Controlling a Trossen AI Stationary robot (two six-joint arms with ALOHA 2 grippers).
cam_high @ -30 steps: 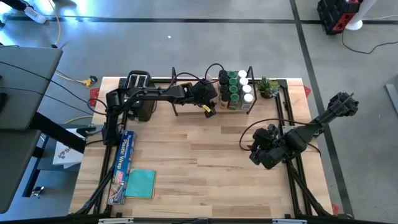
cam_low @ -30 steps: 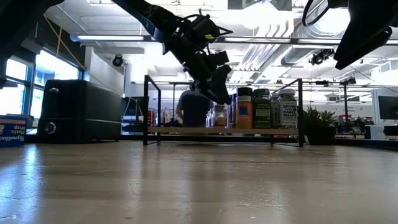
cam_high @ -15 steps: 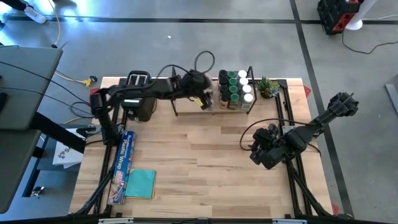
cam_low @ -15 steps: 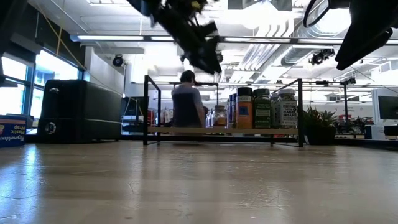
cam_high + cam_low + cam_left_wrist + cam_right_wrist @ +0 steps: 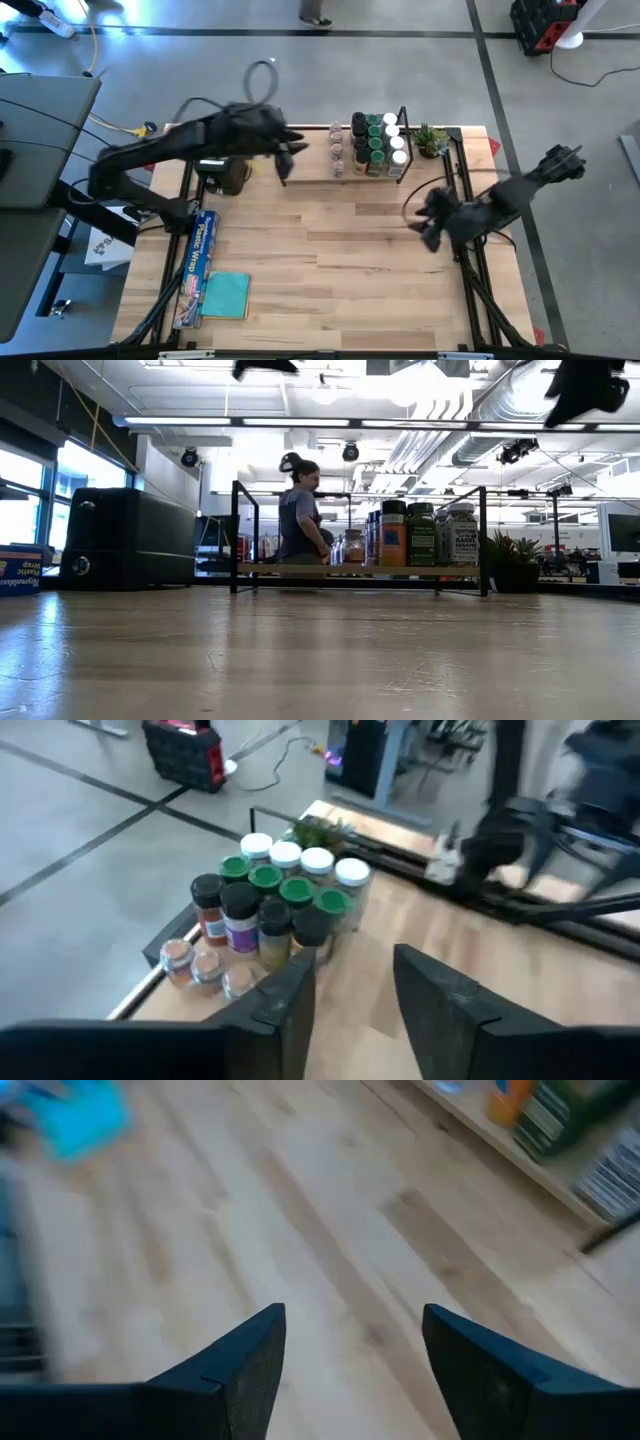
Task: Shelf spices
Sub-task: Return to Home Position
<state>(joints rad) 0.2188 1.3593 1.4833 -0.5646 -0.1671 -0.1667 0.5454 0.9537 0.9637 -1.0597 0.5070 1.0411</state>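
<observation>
The spices [image 5: 372, 144] stand bunched at the right end of the shelf [image 5: 310, 163], with green, white and dark lids; a few clear jars [image 5: 337, 150] stand just left of them. The left wrist view shows the same jars [image 5: 270, 900] on the wooden board. My left gripper [image 5: 295, 150] hangs high over the shelf's left end, open, with nothing between its fingers [image 5: 350, 990]. Over the table's right part my right gripper [image 5: 435, 215] is open and empty too [image 5: 355, 1340]. In the low view the shelf [image 5: 300, 570] rests on the table by its black wire uprights.
A black toaster [image 5: 222, 170] stands at the far left beside the shelf. A box of plastic wrap [image 5: 198, 262] and a blue cloth [image 5: 226, 295] lie near the left edge. A small plant [image 5: 432, 138] stands right of the shelf. A person [image 5: 300, 510] walks behind the table.
My left gripper has pulled away from the jars on the shelf, rising high and going back toward the table's left. My right gripper has risen a little. The jars have stayed where they were. The person behind the table has walked on.
</observation>
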